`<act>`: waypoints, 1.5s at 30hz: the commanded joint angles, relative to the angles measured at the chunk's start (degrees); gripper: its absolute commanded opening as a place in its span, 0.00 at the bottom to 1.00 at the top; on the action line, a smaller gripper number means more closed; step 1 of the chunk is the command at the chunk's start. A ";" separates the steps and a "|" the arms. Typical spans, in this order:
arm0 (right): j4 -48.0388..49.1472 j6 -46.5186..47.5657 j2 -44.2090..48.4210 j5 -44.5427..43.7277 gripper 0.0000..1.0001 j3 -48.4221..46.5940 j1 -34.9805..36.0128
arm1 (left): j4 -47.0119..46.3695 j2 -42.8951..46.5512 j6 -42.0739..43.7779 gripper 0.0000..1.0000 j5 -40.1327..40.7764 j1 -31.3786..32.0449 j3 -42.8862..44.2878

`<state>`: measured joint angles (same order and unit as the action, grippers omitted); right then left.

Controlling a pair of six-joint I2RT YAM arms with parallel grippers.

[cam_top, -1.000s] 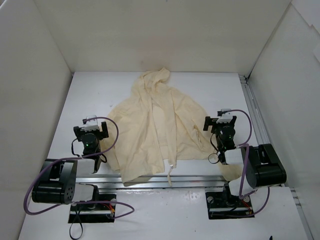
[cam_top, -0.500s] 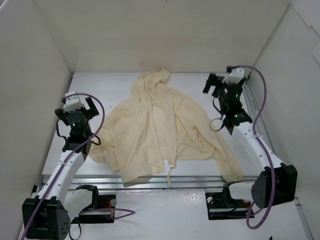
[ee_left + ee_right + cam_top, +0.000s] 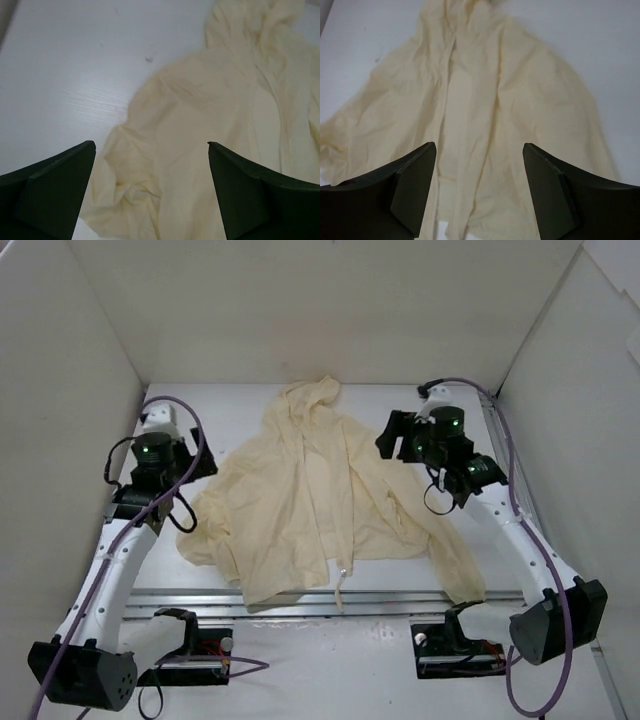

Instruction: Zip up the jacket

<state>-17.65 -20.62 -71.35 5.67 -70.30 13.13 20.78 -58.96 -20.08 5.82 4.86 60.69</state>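
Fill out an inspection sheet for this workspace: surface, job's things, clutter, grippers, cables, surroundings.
Surface: white table, with a metal rail along its near edge.
Job's things: jacket spread flat, hood toward the far wall, front open; zipper pull low, near the hem; one sleeve trails over the near edge.
Clutter: nothing seen.
Grippers: left gripper open and empty above the jacket's side; right gripper open and empty above its front.
Cables: purple cables loop off both arms, clear of the jacket.
Surroundings: plain white walls on three sides.
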 commanded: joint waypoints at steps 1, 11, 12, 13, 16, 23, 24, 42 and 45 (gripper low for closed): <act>-7.74 2.69 1.30 -1.88 0.67 1.12 9.25 | 9.54 -1.33 -2.59 0.91 -9.60 7.42 1.37; -9.24 -4.24 7.72 -1.81 0.46 17.21 20.00 | 5.43 -0.81 -19.37 0.86 -8.38 29.58 -9.43; -9.33 -4.60 7.46 -1.54 0.45 18.26 21.40 | 4.55 -0.81 -20.78 0.85 -8.03 30.81 -10.23; -9.42 -5.12 7.19 -1.72 0.44 18.71 22.29 | 2.71 -0.89 -23.23 0.84 -7.85 33.00 -10.93; -9.51 -7.15 6.40 -2.68 0.43 20.38 26.07 | 0.77 -2.65 -26.50 0.82 -6.27 36.70 -11.99; -9.07 -8.29 2.36 -3.91 0.38 22.40 29.41 | -2.66 -9.33 -35.02 0.77 -5.03 43.47 -13.83; -9.07 -8.29 1.84 -3.91 0.37 22.58 29.76 | -2.76 -9.94 -35.64 0.77 -4.77 43.48 -14.01; -4.41 -5.31 -7.92 0.92 0.36 25.04 29.15 | -1.35 -8.28 -36.88 0.78 -3.36 44.00 -15.16; -3.36 -4.78 -8.62 2.32 0.36 25.57 28.45 | -1.35 -8.01 -36.97 0.78 -3.28 44.00 -15.51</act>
<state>-24.16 -26.59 -79.46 6.11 -44.99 42.26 21.56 -68.73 -56.23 1.56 48.66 44.75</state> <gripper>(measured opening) 0.363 0.782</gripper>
